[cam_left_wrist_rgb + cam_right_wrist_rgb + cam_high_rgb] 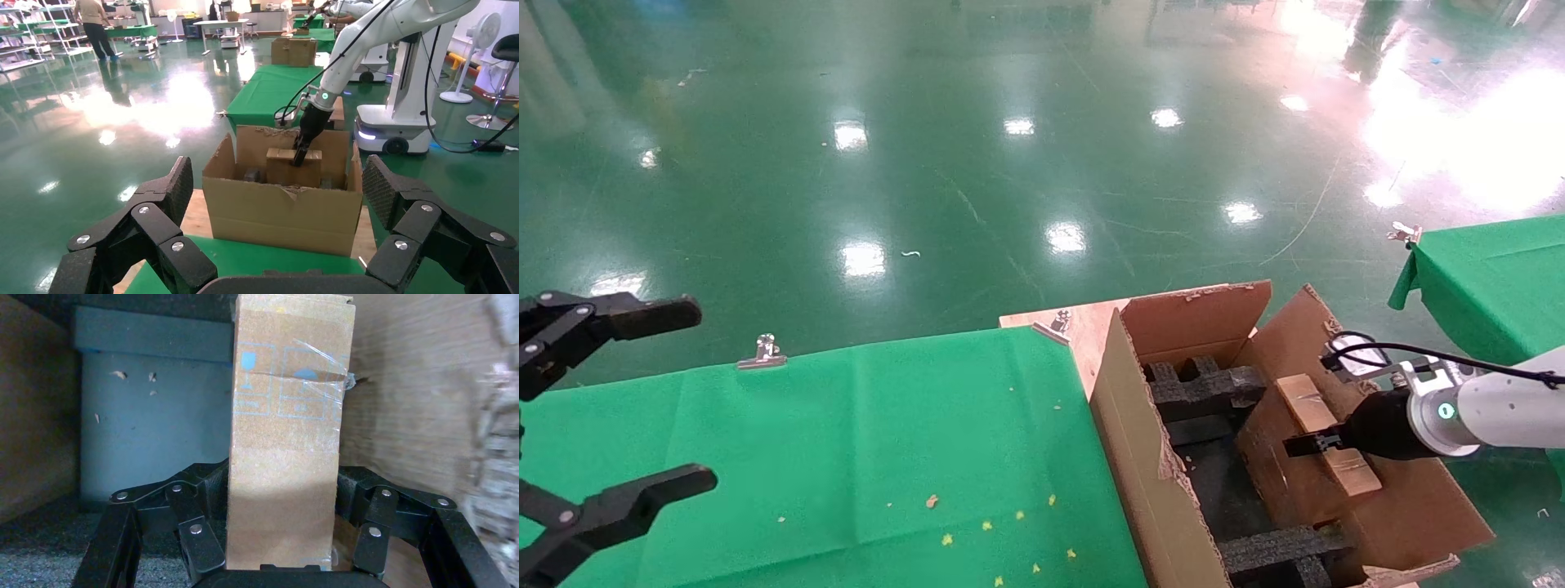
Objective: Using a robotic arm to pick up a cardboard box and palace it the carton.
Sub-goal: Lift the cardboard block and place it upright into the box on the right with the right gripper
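The right end effector point(1310, 445) is clamped on the cardboard box point(1324, 433), low inside the carton point(1140, 457). It probably touches the wall; releasing here could leave it tilted. The left end effector point(641, 400), spread apart, is over the counter point(846, 441).

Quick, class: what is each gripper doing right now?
Left gripper: open, holding nothing, over the green table.
Right gripper: shut on the cardboard box, inside the carton.

- The right gripper point(1307, 445) sits at the end of the white robotic arm point(1491, 408), which reaches in from the right side. Its black fingers point(202, 539) are squeezed tight on something.
- The left gripper point(650, 400) waits at the far left, fingers spread wide apart.
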`<state>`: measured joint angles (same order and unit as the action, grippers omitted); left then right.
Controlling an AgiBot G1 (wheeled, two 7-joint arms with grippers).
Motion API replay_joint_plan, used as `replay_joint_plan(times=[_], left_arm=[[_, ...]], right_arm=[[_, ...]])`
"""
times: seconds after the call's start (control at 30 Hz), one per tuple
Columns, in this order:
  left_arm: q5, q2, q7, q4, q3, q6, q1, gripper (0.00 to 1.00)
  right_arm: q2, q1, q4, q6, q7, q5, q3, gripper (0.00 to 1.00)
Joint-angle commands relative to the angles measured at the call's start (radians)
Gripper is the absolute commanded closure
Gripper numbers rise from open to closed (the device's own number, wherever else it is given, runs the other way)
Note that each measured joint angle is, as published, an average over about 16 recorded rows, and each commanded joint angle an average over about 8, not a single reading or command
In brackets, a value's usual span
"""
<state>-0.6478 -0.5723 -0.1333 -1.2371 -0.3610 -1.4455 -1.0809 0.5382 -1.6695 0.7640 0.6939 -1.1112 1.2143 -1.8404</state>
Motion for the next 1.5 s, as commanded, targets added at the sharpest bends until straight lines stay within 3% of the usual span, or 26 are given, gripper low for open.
replay_joint_plan(times=[0.03,0.13,0.2,0.4,0.47,1.5], left_arm=[[0.0,0.0,0.0,0.0,0.0,0.0,0.0,0.0],[0.0,0.0,0.0,0.0,0.0,0.0,0.0,0.0],[0.0,0.0,0.0,0.0,0.0,0.0,0.0,0.0],[0.0,0.0,0.0,0.0,0.0,0.0,0.0,0.0],[0.0,0.0,0.0,0.0,0.0,0.0,0.0,0.0],[0.0,0.0,0.0,0.0,0.0,0.0,0.0,0.0]], right_arm=[[0.013,0.011,-0.02,0.003,0.016,-0.01,0.003,1.0],[0.029,0.022,-0.045,0.011,0.036,-0.021,0.007,1.0],[0.036,0.027,-0.056,0.014,0.044,-0.026,0.008,0.92],[0.052,0.039,-0.081,0.022,0.063,-0.042,0.014,0.17],[0.055,0.042,-0.087,0.024,0.067,-0.046,0.016,0.0],[0.031,-0.003,-0.044,0.02,0.066,-0.026,0.02,0.0]])
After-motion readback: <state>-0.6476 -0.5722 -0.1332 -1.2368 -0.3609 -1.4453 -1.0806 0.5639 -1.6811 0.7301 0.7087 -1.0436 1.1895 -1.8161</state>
